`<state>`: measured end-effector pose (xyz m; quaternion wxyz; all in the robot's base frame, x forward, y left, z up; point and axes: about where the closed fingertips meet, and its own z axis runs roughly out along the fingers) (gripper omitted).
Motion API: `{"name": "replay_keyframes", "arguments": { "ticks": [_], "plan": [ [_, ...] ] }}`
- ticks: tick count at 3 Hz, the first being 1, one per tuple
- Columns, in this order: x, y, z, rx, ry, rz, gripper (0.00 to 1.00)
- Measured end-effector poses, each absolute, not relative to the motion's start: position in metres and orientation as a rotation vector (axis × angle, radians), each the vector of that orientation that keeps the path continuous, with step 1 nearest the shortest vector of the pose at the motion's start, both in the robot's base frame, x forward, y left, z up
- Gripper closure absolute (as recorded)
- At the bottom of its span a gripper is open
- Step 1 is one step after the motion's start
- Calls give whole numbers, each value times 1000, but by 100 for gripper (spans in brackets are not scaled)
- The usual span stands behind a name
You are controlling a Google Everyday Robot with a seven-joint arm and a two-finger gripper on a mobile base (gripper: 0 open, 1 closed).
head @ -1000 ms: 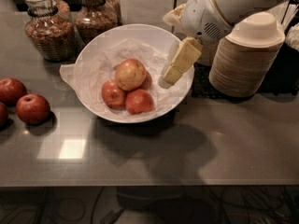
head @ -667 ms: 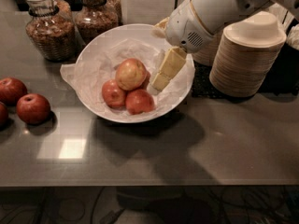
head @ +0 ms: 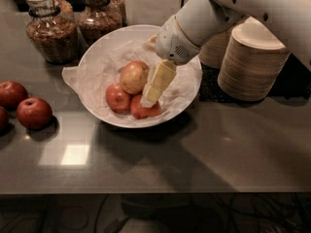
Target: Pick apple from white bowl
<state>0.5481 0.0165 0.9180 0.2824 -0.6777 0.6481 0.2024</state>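
Observation:
The white bowl (head: 97, 57), wide and lined with crinkled white paper, sits at the middle of the dark counter. In it lies the apple (head: 133, 76), large and yellow-gold with a red blush, on top of two smaller red apples (head: 117, 97). My gripper (head: 151, 95) reaches down into the bowl from the upper right. Its pale yellow finger (head: 159, 79) stands just right of the apple, over the right-hand small red apple.
Two glass jars of grain (head: 51, 30) stand behind the bowl at the left. Dark red apples (head: 33, 113) lie on the counter at the far left. Stacks of beige disposable bowls (head: 252, 62) stand at the right.
My gripper has moved left and down, from the bowl's right rim into the bowl next to the apple.

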Motion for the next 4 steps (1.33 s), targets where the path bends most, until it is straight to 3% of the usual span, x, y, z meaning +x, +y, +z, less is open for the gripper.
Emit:
{"name": "replay_keyframes", "arguments": {
  "ticks": [1,4],
  "plan": [
    [548,17,918,-1815,1735,542,19],
    [548,17,918,-1815,1735,542,89]
  ]
}}
